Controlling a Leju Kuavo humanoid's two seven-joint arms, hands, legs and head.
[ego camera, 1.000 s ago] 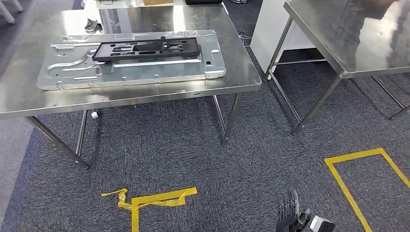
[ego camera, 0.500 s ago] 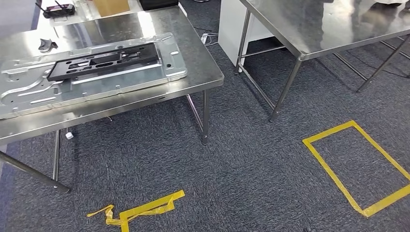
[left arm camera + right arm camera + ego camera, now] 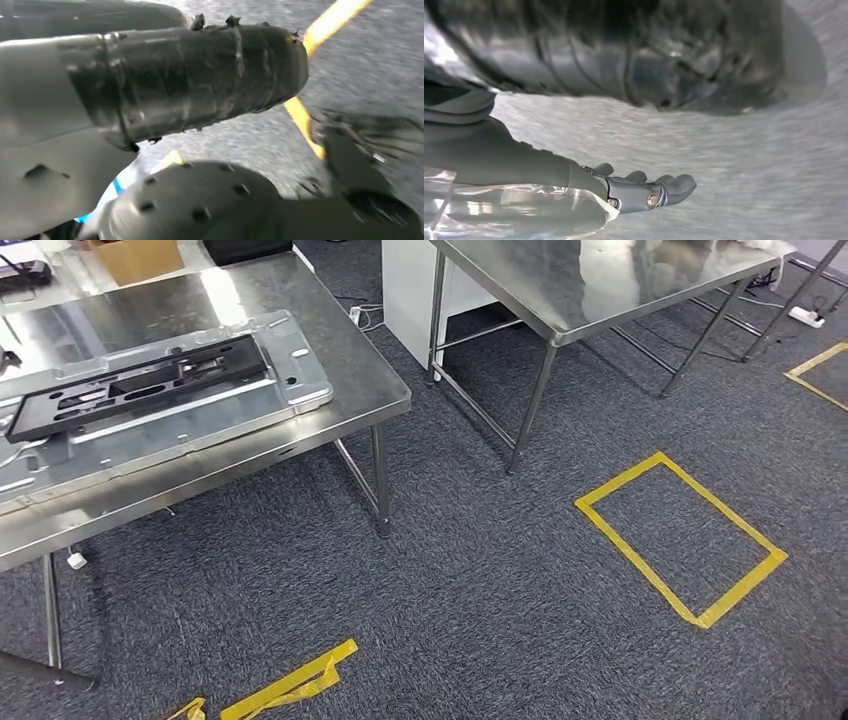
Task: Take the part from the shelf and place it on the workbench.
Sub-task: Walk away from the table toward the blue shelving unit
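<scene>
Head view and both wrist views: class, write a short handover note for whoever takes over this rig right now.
Right hand: fingers stretched out, holding nothing, hanging over the carpet.
Left hand: too blurred to judge, hanging low over the carpet.
Things: a black frame lies flat on a silver panel on the steel table ahead and to the left.
Done: cannot tell whether that frame is a delivered part.
Left: likely go to the shelf, take a part and set it on the workbench.
</scene>
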